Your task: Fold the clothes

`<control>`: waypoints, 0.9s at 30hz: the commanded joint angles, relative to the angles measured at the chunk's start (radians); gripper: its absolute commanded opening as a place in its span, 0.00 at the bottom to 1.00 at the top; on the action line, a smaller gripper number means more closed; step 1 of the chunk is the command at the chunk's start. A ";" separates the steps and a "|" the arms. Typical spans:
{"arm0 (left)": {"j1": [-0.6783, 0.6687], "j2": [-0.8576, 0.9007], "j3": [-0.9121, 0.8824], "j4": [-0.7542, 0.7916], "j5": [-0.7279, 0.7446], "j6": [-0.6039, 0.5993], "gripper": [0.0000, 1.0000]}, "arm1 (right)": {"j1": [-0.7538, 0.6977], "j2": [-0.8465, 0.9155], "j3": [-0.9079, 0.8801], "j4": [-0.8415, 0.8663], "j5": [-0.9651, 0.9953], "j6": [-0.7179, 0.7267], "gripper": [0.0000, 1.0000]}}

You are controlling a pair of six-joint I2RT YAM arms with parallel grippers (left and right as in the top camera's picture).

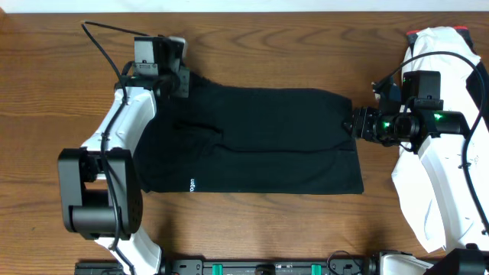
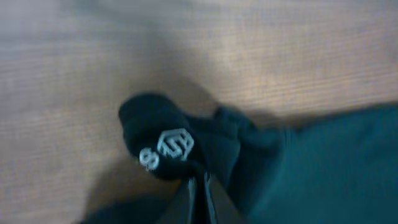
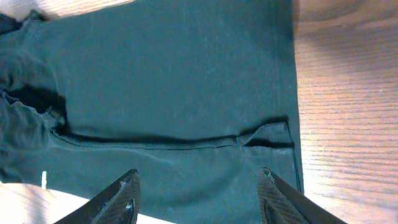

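Observation:
The black T-shirt (image 1: 260, 141) lies as a flat folded rectangle on the middle of the wooden table, with small white lettering near its front edge. My left gripper (image 1: 182, 79) is at the shirt's back left corner. In the left wrist view its fingers (image 2: 199, 185) are shut on a bunched bit of the black fabric (image 2: 158, 134) that bears a white logo. My right gripper (image 1: 356, 122) is at the shirt's right edge. In the right wrist view it is part open just above the black T-shirt (image 3: 174, 74), holding nothing.
A white garment (image 1: 447, 46) lies at the back right corner, partly under the right arm. Bare wooden table (image 1: 267, 46) surrounds the shirt. The arm bases stand at the front edge.

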State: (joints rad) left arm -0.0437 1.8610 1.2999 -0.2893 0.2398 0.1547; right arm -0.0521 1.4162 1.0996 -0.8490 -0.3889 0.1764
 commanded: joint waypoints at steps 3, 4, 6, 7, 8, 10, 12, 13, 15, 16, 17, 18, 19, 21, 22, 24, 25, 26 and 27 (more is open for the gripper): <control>-0.028 -0.060 0.003 -0.148 0.011 -0.002 0.06 | -0.006 -0.004 0.011 0.000 0.000 0.010 0.59; -0.034 -0.067 0.003 -0.182 0.010 -0.002 0.06 | -0.006 -0.004 0.011 0.000 0.000 0.010 0.59; -0.043 -0.081 0.003 -0.239 0.010 -0.002 0.06 | -0.006 -0.004 0.011 0.000 0.000 0.009 0.59; -0.049 -0.089 0.003 -0.270 0.010 -0.002 0.06 | -0.006 -0.004 0.011 0.000 0.000 0.009 0.59; -0.055 -0.098 0.003 -0.299 0.010 -0.005 0.06 | -0.006 -0.004 0.011 0.000 0.000 0.009 0.60; -0.064 -0.112 0.003 -0.349 0.010 -0.011 0.06 | -0.006 -0.004 0.011 0.001 0.001 0.009 0.60; -0.071 -0.120 0.003 -0.407 0.010 -0.013 0.06 | -0.006 -0.004 0.011 0.001 0.010 0.009 0.60; -0.072 -0.121 0.003 -0.438 0.010 -0.014 0.06 | -0.006 -0.004 0.011 0.001 0.020 0.009 0.60; -0.074 -0.120 0.002 -0.489 0.008 -0.014 0.06 | -0.006 -0.004 0.011 0.001 0.031 0.008 0.60; -0.074 -0.120 0.000 -0.509 0.002 -0.014 0.06 | -0.006 -0.004 0.011 0.001 0.033 0.008 0.60; -0.074 -0.120 0.000 -0.530 -0.006 -0.014 0.06 | -0.006 -0.004 0.011 0.001 0.034 0.004 0.60; -0.074 -0.120 0.000 -0.546 -0.016 -0.014 0.06 | -0.006 -0.004 0.011 0.001 0.035 0.000 0.60; -0.074 -0.120 0.000 -0.566 -0.027 -0.021 0.06 | -0.006 -0.004 0.011 0.001 0.035 0.000 0.60; -0.074 -0.120 0.000 -0.602 -0.028 -0.025 0.06 | -0.006 -0.004 0.011 0.000 0.034 -0.002 0.61; -0.074 -0.120 0.000 -0.618 -0.028 -0.031 0.06 | -0.006 -0.004 0.011 0.000 0.034 -0.002 0.61; -0.074 -0.120 0.000 -0.644 -0.028 -0.049 0.06 | -0.006 -0.004 0.011 0.000 0.034 -0.002 0.61; -0.074 -0.120 0.000 -0.653 -0.028 -0.057 0.06 | -0.006 -0.004 0.011 0.000 0.034 -0.002 0.61; -0.074 -0.120 0.000 -0.659 -0.028 -0.063 0.06 | -0.006 -0.004 0.011 0.000 0.034 -0.002 0.61; -0.074 -0.120 0.000 -0.665 -0.028 -0.063 0.06 | -0.006 -0.004 0.011 0.000 0.034 -0.002 0.61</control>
State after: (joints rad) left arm -0.1162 1.7557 1.2991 -0.9390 0.2249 0.1211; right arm -0.0521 1.4162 1.0996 -0.8482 -0.3622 0.1761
